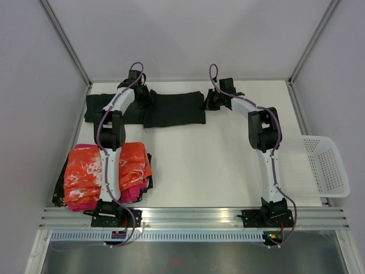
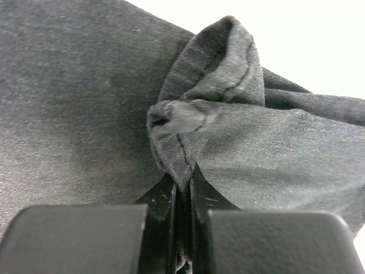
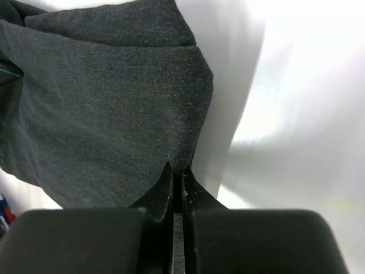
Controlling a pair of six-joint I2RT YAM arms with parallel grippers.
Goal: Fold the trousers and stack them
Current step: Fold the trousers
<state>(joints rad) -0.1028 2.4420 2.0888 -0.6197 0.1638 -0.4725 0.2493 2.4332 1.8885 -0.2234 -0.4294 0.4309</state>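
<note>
The black trousers (image 1: 171,108) lie stretched left to right along the far side of the table. My left gripper (image 1: 142,97) is shut on a bunched fold of the trousers (image 2: 188,131) near their middle. My right gripper (image 1: 214,100) is shut on the right end edge of the trousers (image 3: 114,108). In both wrist views the jaws are pressed together with fabric pinched between them. The cloth's left end lies flat on the table behind the left arm.
An orange-and-white mottled garment (image 1: 85,171) lies on a magenta-pink one (image 1: 137,193) at the near left, over dark cloth. A white mesh basket (image 1: 316,165) stands at the right edge. Grey walls with metal frame posts enclose the table (image 1: 211,165).
</note>
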